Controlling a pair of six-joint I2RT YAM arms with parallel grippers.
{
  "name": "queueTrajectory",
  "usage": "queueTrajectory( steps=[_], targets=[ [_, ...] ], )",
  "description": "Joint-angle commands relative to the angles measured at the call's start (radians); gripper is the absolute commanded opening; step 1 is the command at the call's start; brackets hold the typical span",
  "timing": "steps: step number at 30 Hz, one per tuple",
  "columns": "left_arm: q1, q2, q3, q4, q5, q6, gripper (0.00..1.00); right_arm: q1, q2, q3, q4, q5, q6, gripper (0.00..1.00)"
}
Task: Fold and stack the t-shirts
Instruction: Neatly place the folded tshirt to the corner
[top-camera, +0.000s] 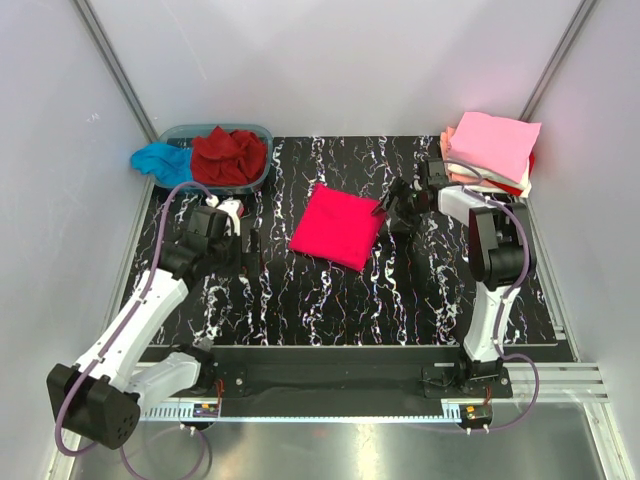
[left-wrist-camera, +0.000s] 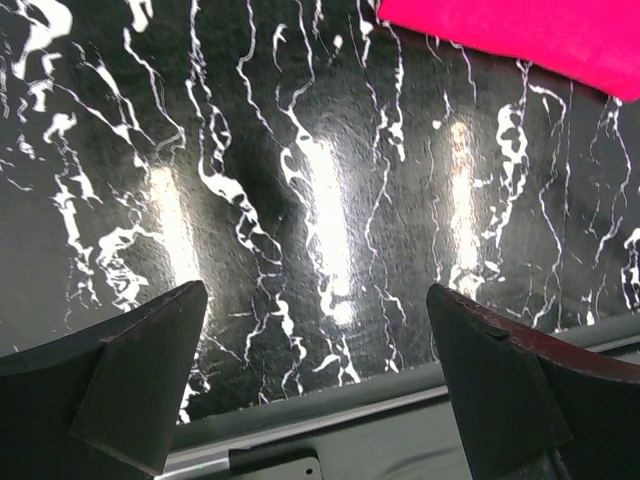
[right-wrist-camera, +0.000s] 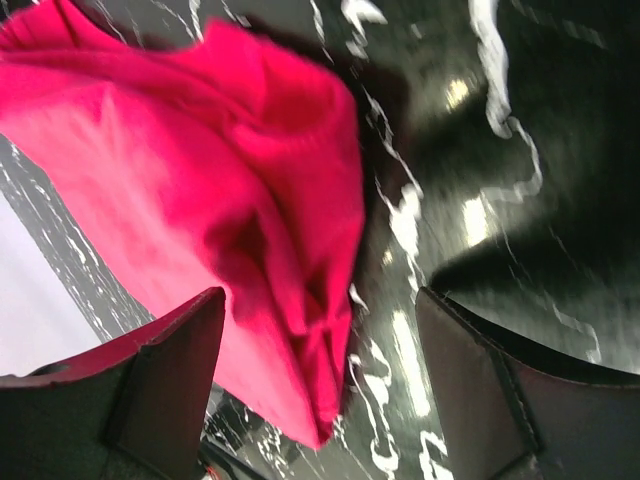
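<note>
Now the right gripper (right-wrist-camera: 320, 300) is the nearer one, jaws wide and empty. The folded pinkish-red t-shirt (right-wrist-camera: 200, 170) sits just ahead, its rumpled edge between the fingers, nearer the left one. The left gripper (left-wrist-camera: 316, 290), also wide, sees only a corner far ahead-right. The right-wrist view is blurred, so cloth contact is unclear.

Mid-table: folded t-shirt (top-camera: 337, 227); far right: t-shirt stack (top-camera: 492, 150); far left: tub (top-camera: 185, 129).

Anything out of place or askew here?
The turquoise tee hangs out over the tub's left rim. The folded pinkish-red tee lies skewed to the table's edges, its corner near the right gripper rumpled.
</note>
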Motion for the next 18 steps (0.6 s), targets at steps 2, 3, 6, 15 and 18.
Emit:
queueTrajectory(
  steps=[2, 3, 6, 15, 18],
  targets=[
    [0.008, -0.022, 0.008, 0.067, -0.036, 0.025, 0.99, -0.001, 0.052, 0.074, 0.052, -0.026, -0.021, 0.82],
    [0.008, -0.016, 0.008, 0.065, -0.042, 0.024, 0.99, 0.000, 0.059, 0.071, 0.062, -0.024, -0.017, 0.82],
    [0.008, -0.009, 0.009, 0.064, -0.047, 0.022, 0.99, -0.001, 0.083, 0.059, 0.100, -0.017, -0.001, 0.79],
    [0.011, -0.037, 0.021, 0.026, -0.079, -0.006, 0.99, -0.001, 0.115, 0.071, 0.138, -0.052, 0.022, 0.52],
    [0.011, -0.093, 0.026, -0.002, -0.107, -0.025, 0.99, -0.001, 0.118, 0.088, 0.131, -0.060, -0.003, 0.35]
  ],
)
